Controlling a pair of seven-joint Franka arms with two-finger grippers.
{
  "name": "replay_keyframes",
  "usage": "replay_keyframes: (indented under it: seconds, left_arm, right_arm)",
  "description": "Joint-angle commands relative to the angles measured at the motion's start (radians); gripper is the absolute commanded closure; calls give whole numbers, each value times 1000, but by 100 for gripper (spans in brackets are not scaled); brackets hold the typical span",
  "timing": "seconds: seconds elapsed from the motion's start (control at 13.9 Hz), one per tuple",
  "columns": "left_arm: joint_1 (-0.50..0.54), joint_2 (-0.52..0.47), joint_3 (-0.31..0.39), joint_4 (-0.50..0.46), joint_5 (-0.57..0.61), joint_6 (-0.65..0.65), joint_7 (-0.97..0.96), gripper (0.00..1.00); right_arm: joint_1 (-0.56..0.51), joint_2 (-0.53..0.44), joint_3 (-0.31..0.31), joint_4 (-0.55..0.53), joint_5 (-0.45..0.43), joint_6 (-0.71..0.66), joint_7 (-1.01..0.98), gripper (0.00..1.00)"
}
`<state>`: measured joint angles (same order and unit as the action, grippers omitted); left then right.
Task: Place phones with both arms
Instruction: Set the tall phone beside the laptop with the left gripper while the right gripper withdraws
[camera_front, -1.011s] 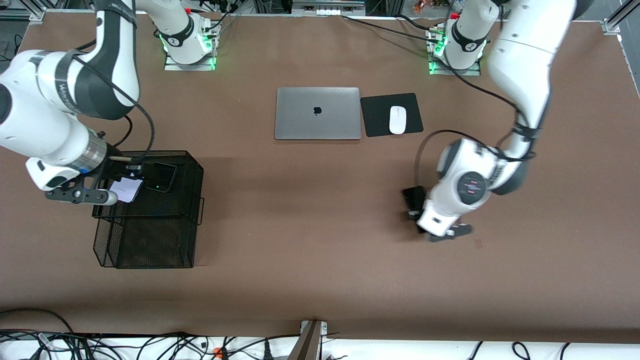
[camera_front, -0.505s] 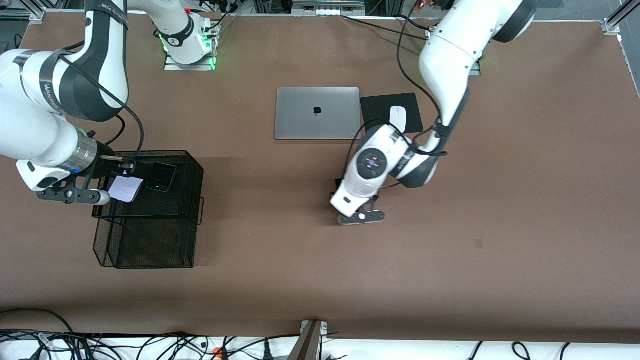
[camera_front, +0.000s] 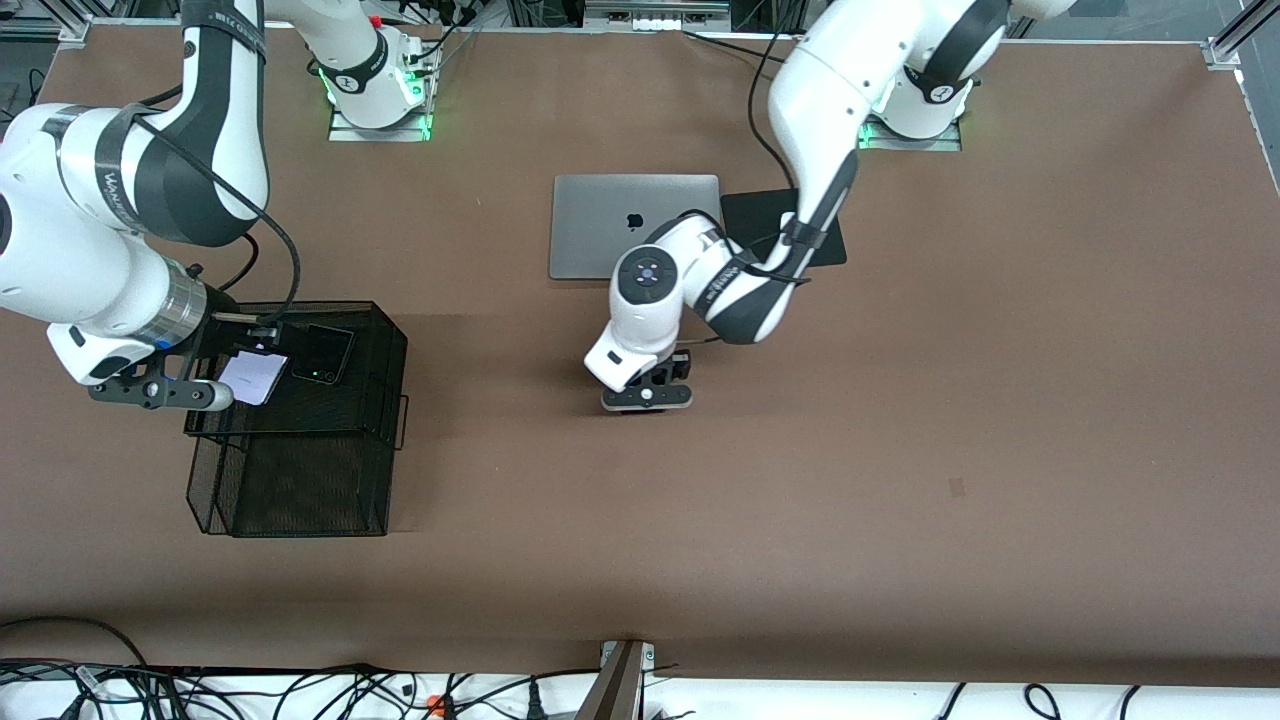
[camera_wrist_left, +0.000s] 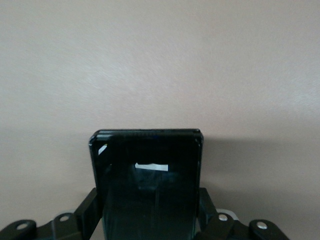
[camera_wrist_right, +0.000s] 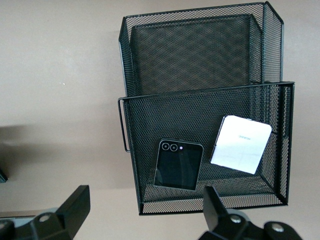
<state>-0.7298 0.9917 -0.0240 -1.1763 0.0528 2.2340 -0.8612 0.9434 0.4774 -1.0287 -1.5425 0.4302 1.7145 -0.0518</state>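
My left gripper (camera_front: 647, 396) hangs over the bare middle of the table, shut on a slim black phone (camera_wrist_left: 147, 180) that stands up between its fingers (camera_wrist_left: 89, 206). A black wire-mesh tray (camera_front: 392, 345) stands toward the right arm's end of the table. In its upper tier lie a small lilac-white phone (camera_front: 252, 378) and, beside it, a small squarish black phone (camera_front: 322, 354). My right gripper (camera_front: 162, 392) hovers open over that tray's outer edge with nothing between its fingers. The right wrist view looks down on the tray (camera_wrist_right: 150, 130), the black phone (camera_wrist_right: 177, 164) and the pale phone (camera_wrist_right: 241, 144).
A shut silver laptop (camera_front: 600, 225) lies near the robots' bases, with a black mouse pad (camera_front: 748, 215) beside it, partly under the left arm. The tray's lower tier (camera_front: 300, 490) juts toward the front camera. Cables run along the front edge.
The left arm has swung the black phone from its own end of the table to the middle, toward the tray. The right gripper has barely shifted over the tray.
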Motion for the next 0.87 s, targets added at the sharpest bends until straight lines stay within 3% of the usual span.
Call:
replay_keyframes:
  seconds: [0.0,0.14,0.22,0.29,0.36,0.79]
  left_arm:
    - [-16,81,32,116,-16,-20,-31,100]
    - [-25,99,32,125,-18,-11,-54,100]
    - [-25,107,32,135,-18,-5,-67,83]
    - [-25,111,33,135,-16,-4,-70,25]
    - [-28,111,38,135,-13,4,-88,0]
    - [21,76,36,188,-25,-69,-113,0]
  right_arm:
    - [-5,4,1,19,15,-23,-2,0]
    - [-3,4,1,19,15,-23,-2,0]
    - [-3,6,1,19,15,-23,-2,0]
    - [-3,6,1,19,15,-23,-2,0]
    - [-3,6,1,19,15,-23,-2,0]
    - [3,4,2,30,16,-21,-20,0]
